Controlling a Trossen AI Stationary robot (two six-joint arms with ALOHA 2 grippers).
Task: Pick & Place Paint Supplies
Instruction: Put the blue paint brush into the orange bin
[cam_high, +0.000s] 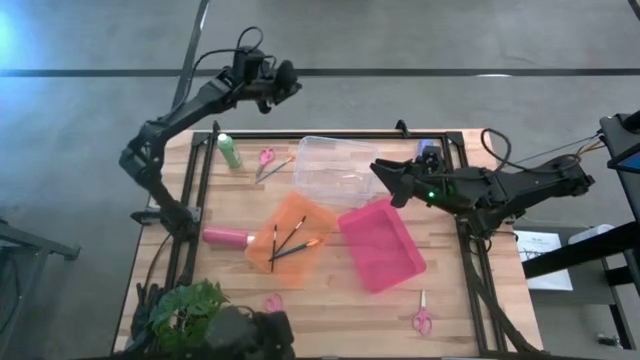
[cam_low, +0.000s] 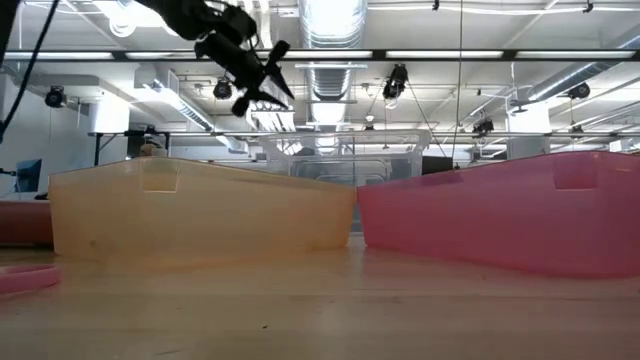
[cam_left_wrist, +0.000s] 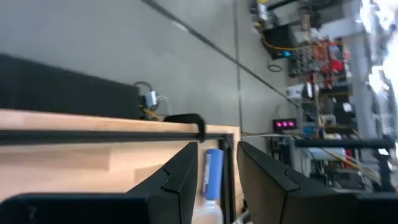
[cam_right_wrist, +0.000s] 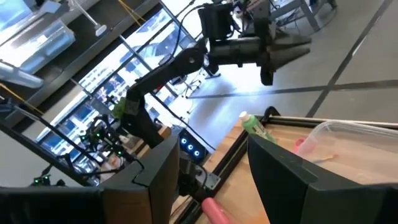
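A green paint bottle (cam_high: 230, 150) lies near the table's far left corner. A pink-red bottle (cam_high: 228, 237) lies on its side by the left edge. Three paintbrushes (cam_high: 290, 240) lie in the orange tray (cam_high: 310, 215). In the left wrist view a blue bottle (cam_left_wrist: 212, 174) lies on the wood by the table's black frame. My left gripper (cam_high: 290, 85) hangs high beyond the far edge, open and holding nothing. My right gripper (cam_high: 380, 178) hovers open over the clear bin (cam_high: 335, 165), also holding nothing.
A pink bin (cam_high: 382, 243) stands right of the orange tray. Pink scissors lie at the far left (cam_high: 266, 157), the near right (cam_high: 421, 320) and the near left (cam_high: 272, 303). A green plant (cam_high: 190, 310) sits at the near left corner.
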